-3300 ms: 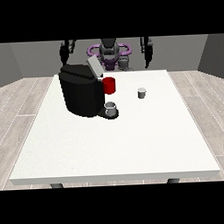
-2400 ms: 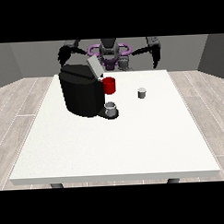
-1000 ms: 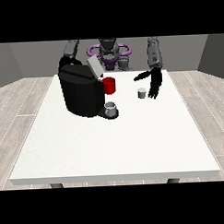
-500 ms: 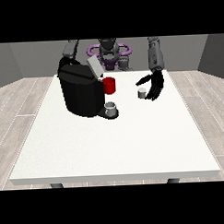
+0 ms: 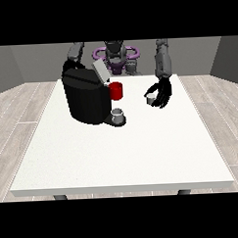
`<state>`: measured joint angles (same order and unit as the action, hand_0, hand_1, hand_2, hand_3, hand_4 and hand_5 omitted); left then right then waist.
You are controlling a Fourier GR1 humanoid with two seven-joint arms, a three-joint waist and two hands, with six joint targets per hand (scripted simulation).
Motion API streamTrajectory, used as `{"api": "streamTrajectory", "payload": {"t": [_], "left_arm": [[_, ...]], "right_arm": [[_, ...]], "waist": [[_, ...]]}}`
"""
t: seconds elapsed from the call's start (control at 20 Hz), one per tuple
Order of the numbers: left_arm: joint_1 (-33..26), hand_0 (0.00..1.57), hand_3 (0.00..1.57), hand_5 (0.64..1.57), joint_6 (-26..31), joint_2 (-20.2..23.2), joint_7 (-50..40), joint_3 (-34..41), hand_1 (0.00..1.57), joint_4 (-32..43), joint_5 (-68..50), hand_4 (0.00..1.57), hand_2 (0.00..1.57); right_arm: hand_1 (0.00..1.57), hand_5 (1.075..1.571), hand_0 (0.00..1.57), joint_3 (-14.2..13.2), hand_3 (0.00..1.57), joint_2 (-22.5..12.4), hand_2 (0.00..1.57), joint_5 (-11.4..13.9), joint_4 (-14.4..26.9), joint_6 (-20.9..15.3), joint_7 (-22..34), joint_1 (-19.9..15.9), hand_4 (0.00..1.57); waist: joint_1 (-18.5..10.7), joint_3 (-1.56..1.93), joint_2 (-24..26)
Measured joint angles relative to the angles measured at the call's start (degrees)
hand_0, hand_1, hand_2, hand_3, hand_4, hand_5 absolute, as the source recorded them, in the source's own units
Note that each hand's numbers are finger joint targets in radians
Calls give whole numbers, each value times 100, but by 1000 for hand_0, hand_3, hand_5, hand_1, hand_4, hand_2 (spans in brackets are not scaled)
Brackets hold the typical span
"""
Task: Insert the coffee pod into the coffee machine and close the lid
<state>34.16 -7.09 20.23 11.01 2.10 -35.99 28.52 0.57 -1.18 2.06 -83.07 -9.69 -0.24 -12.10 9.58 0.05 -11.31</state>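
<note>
Hand at the view's right (image 5: 161, 93) cupped open around the coffee pod (image 5: 150, 99) on the table (image 5: 142, 149), set to grasp; coffee machine (image 5: 86, 95) lid (image 5: 100, 71) up, ready for loading.

black coffee machine (image 5: 86, 99), white table (image 5: 122, 150)

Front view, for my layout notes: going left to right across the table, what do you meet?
Black coffee machine → red cylinder on the machine's front → small grey coffee pod → black hand at the view's right, beside the pod. The grey cup under the spout overlaps the machine, so I leave it out.
</note>
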Motion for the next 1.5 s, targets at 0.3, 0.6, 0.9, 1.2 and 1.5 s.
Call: {"api": "streamTrajectory", "payload": {"t": [0.3,0.6,0.9,1.2,1.5], "left_arm": [[73,930,820,1571,-391,-39,170,-33,930,240,304,281,1040],[331,1225,1305,1571,-313,140,200,-107,1225,425,579,473,1358],[562,1450,1388,1571,-13,164,436,-124,1450,333,618,623,1452],[995,1243,1315,1571,531,149,392,-163,1243,74,593,535,1327],[1311,1256,1292,1571,799,91,282,-153,1256,-114,625,545,1331]], "right_arm": [[0,1571,0,-3,0,34,0,-109,-12,21,-108,119,510],[0,1571,0,-112,0,-26,0,-239,45,33,-159,-46,414],[0,1571,0,-311,0,-79,0,-367,345,89,-265,-77,442],[0,1571,0,-393,0,-65,0,-388,702,48,-247,-177,488],[0,1571,0,-376,0,-68,0,-387,948,148,-435,-202,468]], "waist": [[21,3,27],[18,6,-85],[-94,-3,56],[-176,-4,297],[-130,-2,361]]}}
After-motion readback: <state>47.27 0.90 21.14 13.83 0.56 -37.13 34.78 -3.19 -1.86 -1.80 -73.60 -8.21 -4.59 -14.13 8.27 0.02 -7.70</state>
